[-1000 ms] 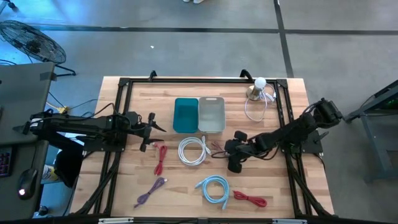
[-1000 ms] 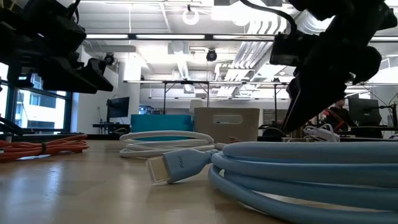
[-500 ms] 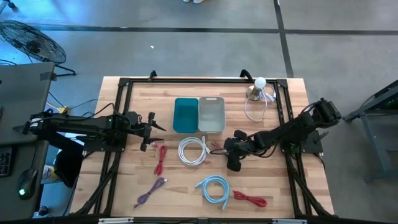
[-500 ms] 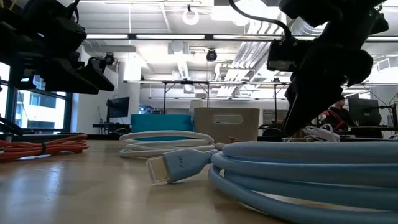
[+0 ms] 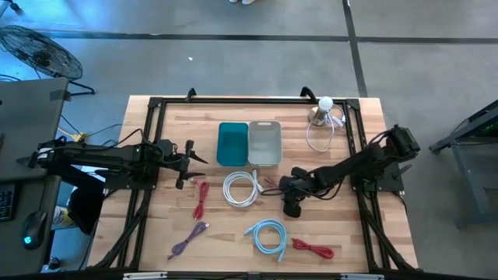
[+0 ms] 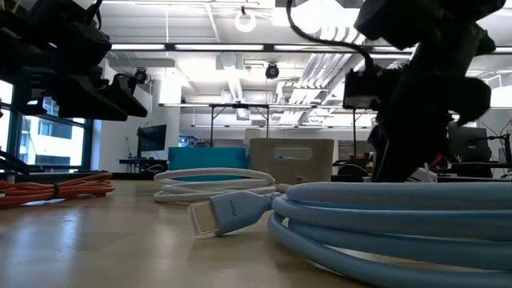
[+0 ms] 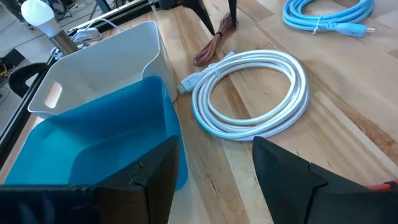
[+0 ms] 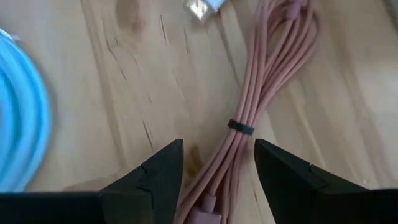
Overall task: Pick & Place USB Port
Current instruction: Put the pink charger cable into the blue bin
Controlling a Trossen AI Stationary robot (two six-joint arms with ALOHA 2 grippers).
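Observation:
A pink-brown USB cable bundle (image 8: 245, 134) with a black tie lies flat on the wooden table, just right of a white coiled cable (image 5: 243, 188). My right gripper (image 8: 217, 171) hangs open right above the bundle, slanting down, one finger on either side of its near end, touching nothing. In the high view this gripper (image 5: 282, 190) stands at the table's middle. My left gripper (image 5: 196, 160) waits open above the table's left side, facing the teal bin (image 7: 93, 155).
A teal bin (image 5: 233, 144) and a white bin (image 5: 264, 143) stand side by side at the far middle. A light blue cable (image 5: 266, 236), two red cables (image 5: 200, 198) (image 5: 313, 249) and a purple one (image 5: 187, 239) lie nearer. A bulb lamp (image 5: 325, 109) stands far right.
My right gripper has sunk toward the pink-brown cable bundle and shifted a little toward the table's left, tipping slightly more downward, its fingers still apart.

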